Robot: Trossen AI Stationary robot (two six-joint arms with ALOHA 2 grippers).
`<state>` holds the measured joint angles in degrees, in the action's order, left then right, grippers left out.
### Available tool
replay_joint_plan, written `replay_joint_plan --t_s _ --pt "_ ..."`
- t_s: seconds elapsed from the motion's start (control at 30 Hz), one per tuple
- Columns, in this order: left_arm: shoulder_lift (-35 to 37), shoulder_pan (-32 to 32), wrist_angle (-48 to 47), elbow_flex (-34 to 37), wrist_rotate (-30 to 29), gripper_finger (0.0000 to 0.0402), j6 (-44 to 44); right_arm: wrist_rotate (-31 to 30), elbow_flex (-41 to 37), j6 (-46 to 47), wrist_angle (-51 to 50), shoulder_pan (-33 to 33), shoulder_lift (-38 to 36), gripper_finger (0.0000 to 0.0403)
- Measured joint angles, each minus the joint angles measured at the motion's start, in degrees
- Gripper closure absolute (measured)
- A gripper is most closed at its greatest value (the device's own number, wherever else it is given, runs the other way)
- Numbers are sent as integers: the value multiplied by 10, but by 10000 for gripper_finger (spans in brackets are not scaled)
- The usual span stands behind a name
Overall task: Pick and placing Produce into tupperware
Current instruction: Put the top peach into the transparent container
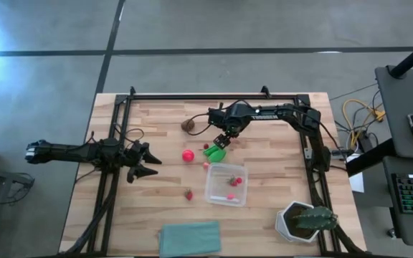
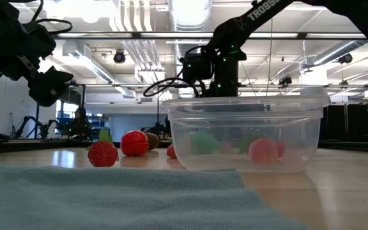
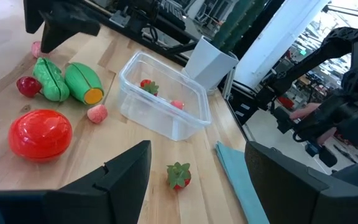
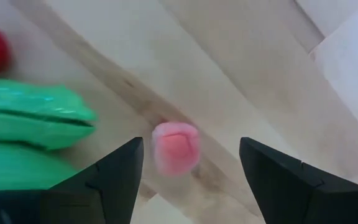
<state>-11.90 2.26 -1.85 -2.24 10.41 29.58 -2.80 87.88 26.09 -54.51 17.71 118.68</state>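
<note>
The clear tupperware (image 1: 226, 184) stands on the table's near middle, with small red and pink produce pieces (image 1: 234, 181) inside. To its far left, two green pieces (image 1: 214, 151) lie on the wood. A red ball (image 1: 188, 155), a brown round piece (image 1: 189, 125), a tiny pink piece (image 4: 176, 147) and a strawberry (image 1: 188, 194) lie there too. My right gripper (image 4: 191, 177) points down, open, with the pink piece showing between its fingers farther below. My left gripper (image 1: 146, 162) waits open at the table's left.
A teal cloth (image 1: 190, 238) lies flat at the near edge. A green plant in a white pot (image 1: 303, 222) stands at the near right corner. A black frame (image 1: 214, 95) runs along the far edge and both sides. Bare wood (image 1: 156, 208) lies right of the tupperware.
</note>
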Motion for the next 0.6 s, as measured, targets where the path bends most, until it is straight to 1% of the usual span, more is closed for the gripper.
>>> replay_joint_plan --t_s 0.23,0.33,0.43,0.6 --pt "0 0 0 0 0 155 0 3 0 -1 -1 -1 25 145" --pt "0 0 0 0 0 155 0 6 1 -3 -1 0 29 152" --pt "-1 0 0 0 0 155 0 8 1 -4 0 -1 29 169" --pt "0 0 0 0 0 155 0 9 0 -4 3 -1 29 211"
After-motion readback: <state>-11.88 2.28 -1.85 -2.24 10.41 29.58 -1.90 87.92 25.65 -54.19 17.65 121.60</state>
